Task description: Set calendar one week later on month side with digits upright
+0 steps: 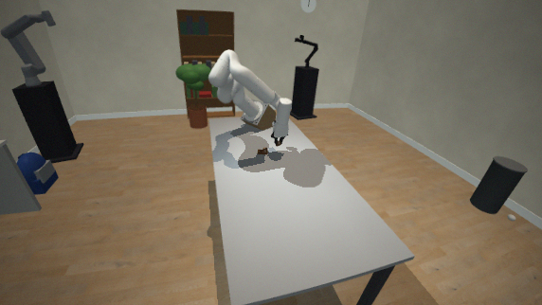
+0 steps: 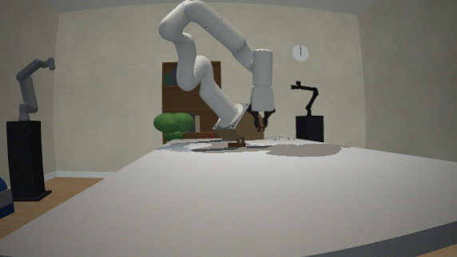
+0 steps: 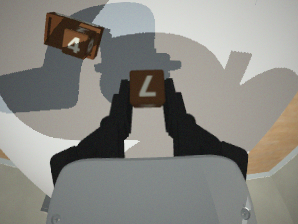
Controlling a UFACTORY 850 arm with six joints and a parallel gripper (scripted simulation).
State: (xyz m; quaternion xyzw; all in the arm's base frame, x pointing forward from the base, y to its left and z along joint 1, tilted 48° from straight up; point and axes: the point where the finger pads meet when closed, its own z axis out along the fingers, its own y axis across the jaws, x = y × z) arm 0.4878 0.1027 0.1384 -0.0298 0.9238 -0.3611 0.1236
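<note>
- The claw (image 3: 147,92) hangs above the white surface (image 1: 303,223), its two black fingers pinching a small brown cube (image 3: 147,88) between them.
- In the wrist view the cube's face toward the camera carries a white digit that looks like a 7 seen upside down.
- The cube is lifted off the surface; in the exterior view it shows as a small brown block (image 2: 260,128) at the claw's tips, clearly higher than the tray.
- The tray (image 3: 52,30), brown as well, sits on the surface to one side of the claw, toward the upper left in the wrist view.
- A second cube (image 3: 75,44) stands in the tray, showing a white 4; the tray appears tilted in that view, though this may be only the camera's angle.
- In the top view the tray (image 1: 261,151) lies near the far end of the surface, just beside the claw and within the arm's shadow.
- The white arm (image 2: 208,52) arches up and over, its last link pointing straight down.
</note>
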